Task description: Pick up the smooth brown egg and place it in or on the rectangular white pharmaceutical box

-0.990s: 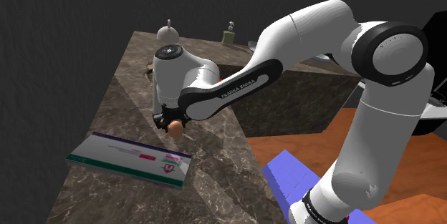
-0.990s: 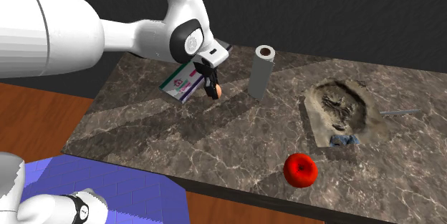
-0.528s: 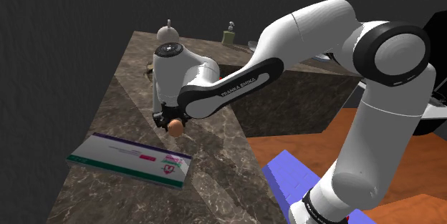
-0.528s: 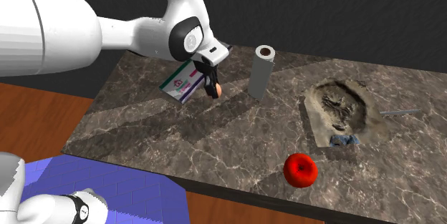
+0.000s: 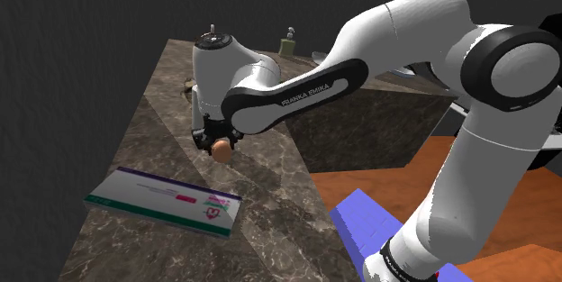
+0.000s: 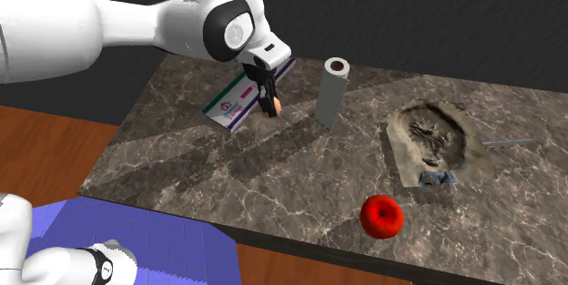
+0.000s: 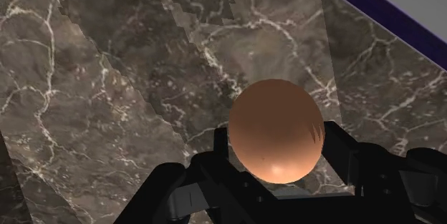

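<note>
The jaws are clenched on the brown egg (image 7: 276,131), one black finger on either flank, the egg's blunt end standing proud of the fingertips; in the wrist view only veined stone lies beneath it, so we take the egg to be hanging clear of the desk (image 5: 270,226). Compared with half a second ago, the hand has risen and the forearm has swung upward, while the egg has stayed seated in the grasp; we read this as the lift being done and the carry under way. The white box (image 5: 162,197), lying flat with a pink-and-green label, is near the egg but, in the shoulder view, not yet under it; we judge that a short traverse toward the shoulder view's lower left and a gentle lowering remain, since an egg let go from height could roll off the flat lid. Elsewhere the dark marble desk carries an upright grey roll (image 6: 331,92), a red apple (image 6: 382,216) and a sunken basin (image 6: 432,137); beyond are a wooden floor (image 5: 405,181), a blue mat (image 5: 369,226) and a dark grey wall.
</note>
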Robot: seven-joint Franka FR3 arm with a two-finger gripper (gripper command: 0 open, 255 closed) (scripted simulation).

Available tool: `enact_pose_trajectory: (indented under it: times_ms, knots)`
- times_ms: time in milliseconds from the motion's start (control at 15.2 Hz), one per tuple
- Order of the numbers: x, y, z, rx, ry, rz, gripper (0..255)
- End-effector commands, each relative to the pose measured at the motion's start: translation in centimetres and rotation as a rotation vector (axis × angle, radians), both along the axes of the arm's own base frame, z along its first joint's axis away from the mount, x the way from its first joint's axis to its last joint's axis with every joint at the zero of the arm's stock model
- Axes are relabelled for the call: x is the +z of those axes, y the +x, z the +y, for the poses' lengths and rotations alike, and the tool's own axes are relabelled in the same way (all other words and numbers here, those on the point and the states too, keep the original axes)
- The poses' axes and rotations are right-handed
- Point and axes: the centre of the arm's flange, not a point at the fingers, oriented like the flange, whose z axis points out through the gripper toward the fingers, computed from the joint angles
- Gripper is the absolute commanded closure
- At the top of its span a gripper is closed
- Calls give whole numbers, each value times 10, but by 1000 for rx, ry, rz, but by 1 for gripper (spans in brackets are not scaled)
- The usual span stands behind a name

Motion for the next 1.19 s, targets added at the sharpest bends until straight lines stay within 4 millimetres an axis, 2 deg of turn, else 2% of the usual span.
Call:
enact_pose_trajectory:
  times_ms: [0, 1122]
  knots:
    - [10, 0, -1, 0, 0, 0, 255]
    - [100, 0, -1, 0, 0, 0, 255]
